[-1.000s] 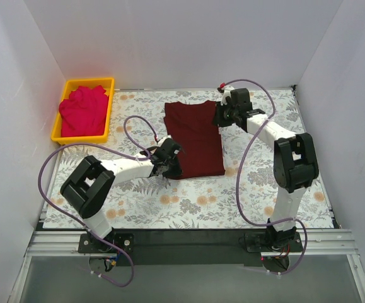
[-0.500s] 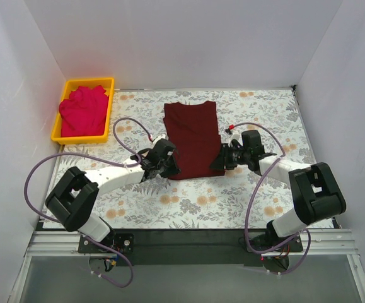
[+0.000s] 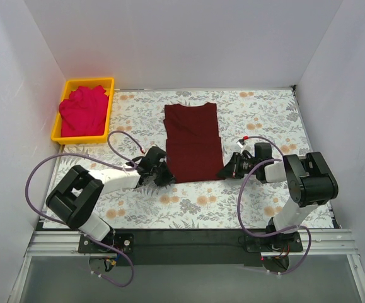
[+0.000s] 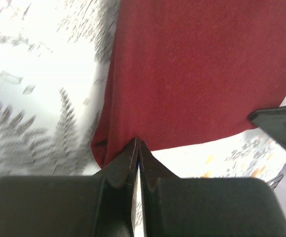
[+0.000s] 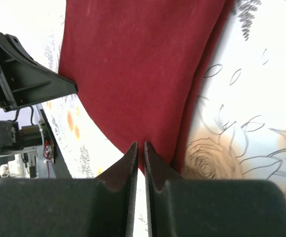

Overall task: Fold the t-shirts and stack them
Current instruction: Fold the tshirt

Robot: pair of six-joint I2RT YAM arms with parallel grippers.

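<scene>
The dark maroon t-shirt (image 3: 193, 142) lies flat on the table as a long folded rectangle. My left gripper (image 3: 167, 178) is low at its near left corner. In the left wrist view its jaws (image 4: 137, 143) are shut, with the tips pinching the shirt's (image 4: 197, 74) near hem. My right gripper (image 3: 226, 172) is at the near right corner. Its jaws (image 5: 141, 146) are shut with their tips on the hem of the shirt (image 5: 143, 64). The pinkish-red t-shirt (image 3: 82, 110) lies crumpled in the yellow bin.
The yellow bin (image 3: 110, 101) stands at the far left of the floral table cover (image 3: 264, 120). White walls close in the table on three sides. Purple cables loop from both arms.
My right gripper has swung from the shirt's far right corner down to its near right corner. My left gripper has shifted slightly nearer and leftwards at the near left corner.
</scene>
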